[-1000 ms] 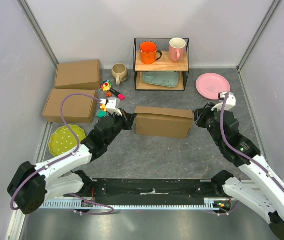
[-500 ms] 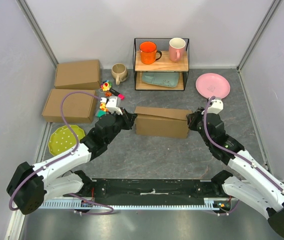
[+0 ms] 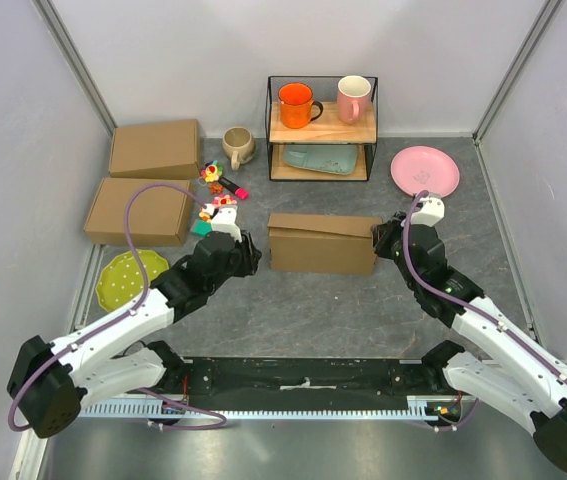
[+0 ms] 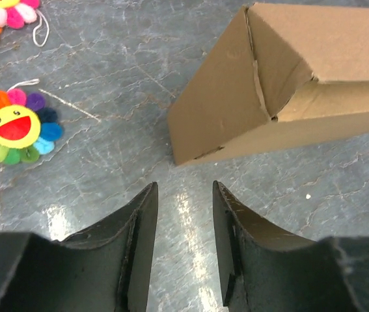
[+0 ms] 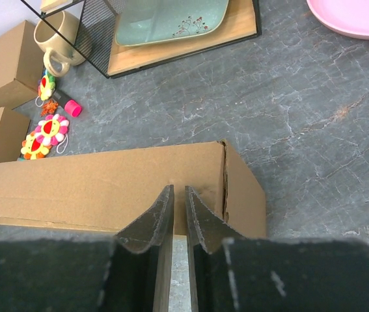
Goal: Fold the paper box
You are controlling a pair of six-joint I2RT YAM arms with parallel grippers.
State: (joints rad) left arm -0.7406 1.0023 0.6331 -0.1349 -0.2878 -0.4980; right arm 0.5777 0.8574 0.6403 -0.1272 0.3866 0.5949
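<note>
The paper box [image 3: 323, 243] lies not quite closed in the middle of the table, a long flat brown carton. My left gripper [image 3: 250, 256] is open just off its left end, not touching it. In the left wrist view the left gripper [image 4: 184, 188] has only bare table between its fingers, and the box's end [image 4: 236, 97] is ahead to the right. My right gripper [image 3: 381, 243] is at the box's right end. In the right wrist view the right gripper [image 5: 179, 190] is shut to a thin slit, its tips against the box [image 5: 73, 188] near the right corner, nothing between them.
Two other brown boxes [image 3: 153, 148] [image 3: 138, 210] sit at far left, with a green plate [image 3: 131, 278] in front of them. Flower toys [image 3: 213, 180] and a beige mug [image 3: 237, 146] lie behind the left gripper. A wire rack [image 3: 321, 130] holds two mugs; a pink plate [image 3: 424, 171] is at right.
My left gripper has opened and drawn back from the box's left end. My right gripper has moved in onto the right end and narrowed. The box's top now lies flatter.
</note>
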